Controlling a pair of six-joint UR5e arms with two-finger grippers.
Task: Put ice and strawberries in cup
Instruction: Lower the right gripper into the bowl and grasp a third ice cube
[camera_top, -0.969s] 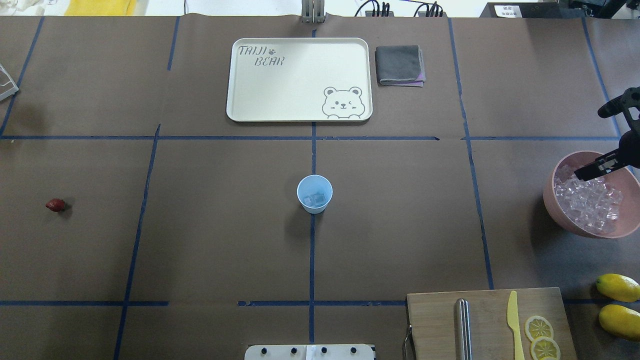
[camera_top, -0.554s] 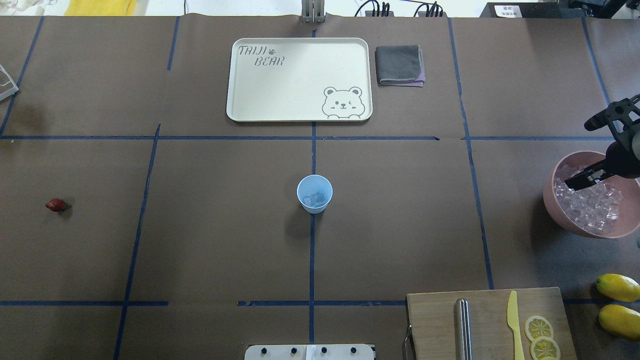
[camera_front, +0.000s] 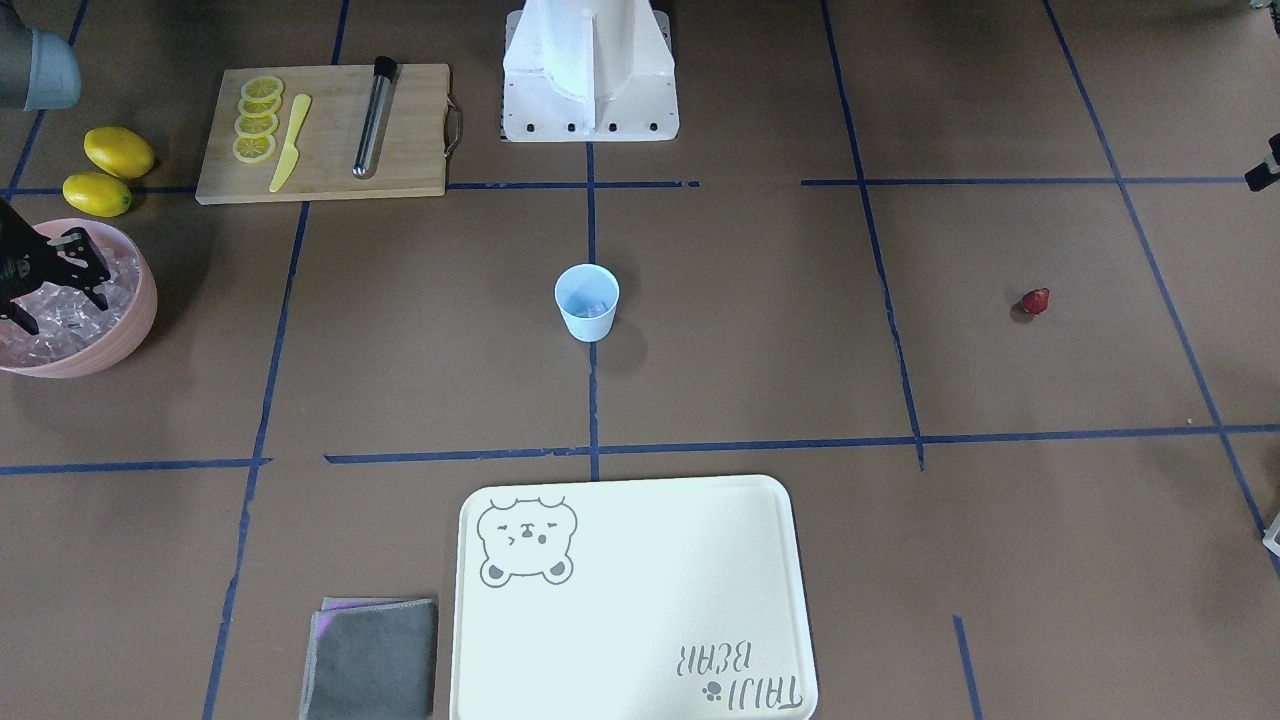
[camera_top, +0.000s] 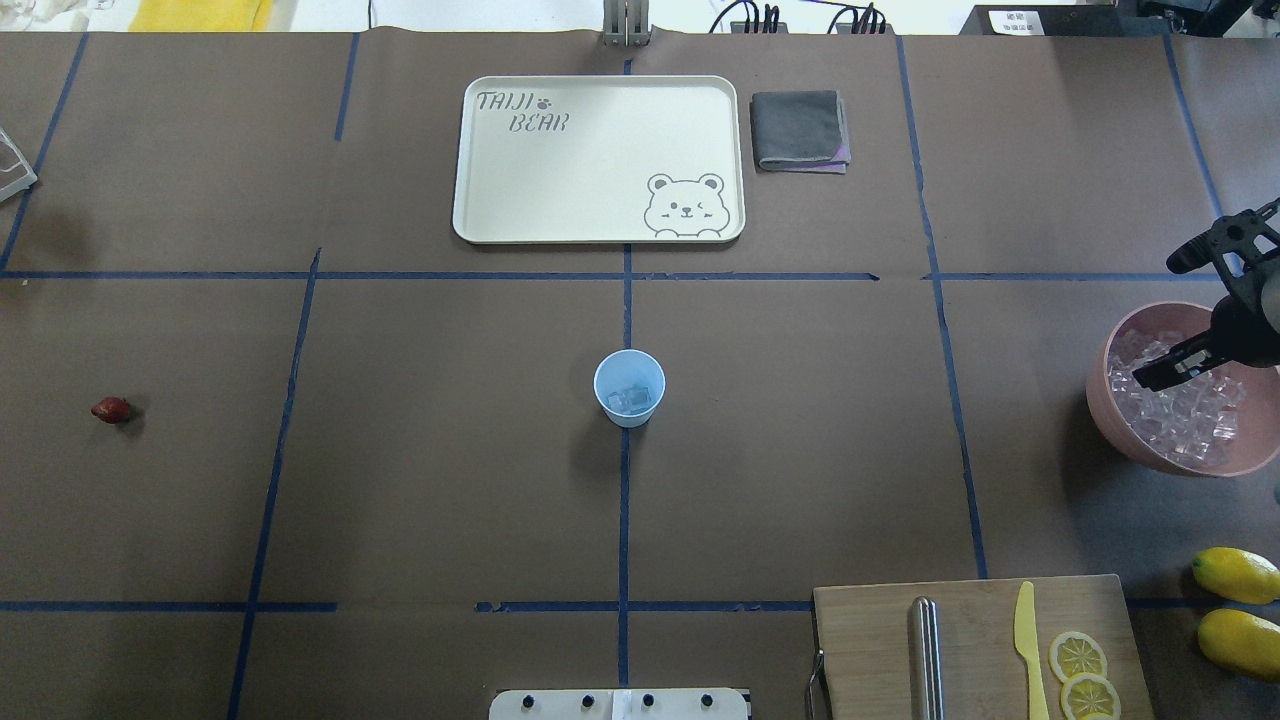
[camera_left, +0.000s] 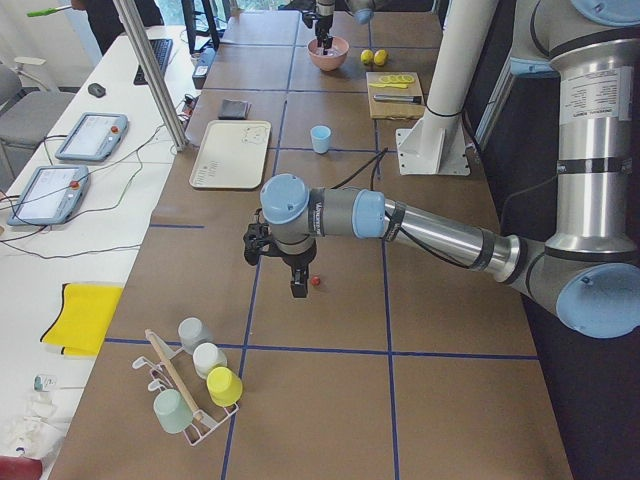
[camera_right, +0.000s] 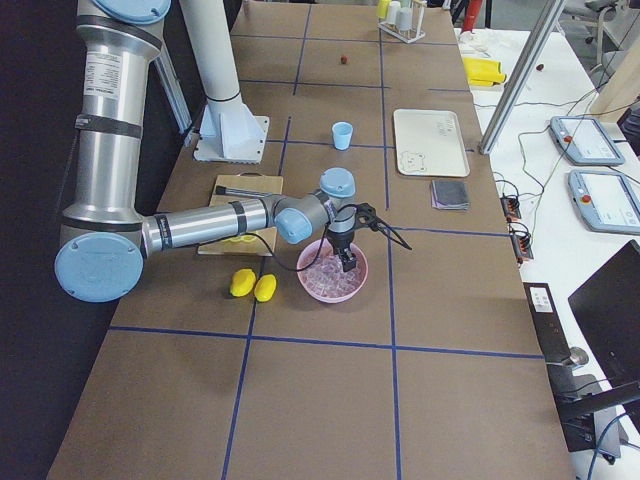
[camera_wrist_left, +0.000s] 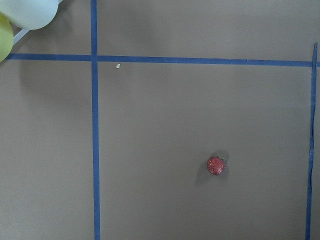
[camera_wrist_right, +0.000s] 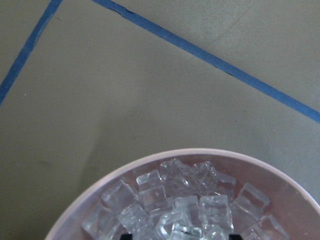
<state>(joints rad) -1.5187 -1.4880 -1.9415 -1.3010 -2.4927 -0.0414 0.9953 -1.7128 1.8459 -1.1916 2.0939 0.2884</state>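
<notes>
The pale-blue cup (camera_top: 629, 387) stands at the table's centre with a few ice cubes (camera_top: 632, 400) in it; it also shows in the front view (camera_front: 587, 300). More ice (camera_top: 1190, 420) fills the pink bowl (camera_top: 1108, 415) at the right edge. My right gripper (camera_top: 1163, 322) is open and hangs over that ice; in the right wrist view the ice (camera_wrist_right: 190, 200) lies just below. The strawberry (camera_top: 111, 409) lies alone at far left and shows in the left wrist view (camera_wrist_left: 216, 165). My left gripper (camera_left: 292, 282) hovers beside the strawberry (camera_left: 316, 282); I cannot tell whether it is open or shut.
A cream bear tray (camera_top: 598, 160) and a grey cloth (camera_top: 800, 130) lie at the far side. A cutting board (camera_top: 975, 650) with a metal rod, yellow knife and lemon slices sits near right. Two lemons (camera_top: 1237, 610) lie beside it. A cup rack (camera_left: 190, 385) stands past the strawberry.
My right gripper has swung left and toward me over the pink bowl, and its near finger now lies lower over the ice. The cup and strawberry have not moved.
</notes>
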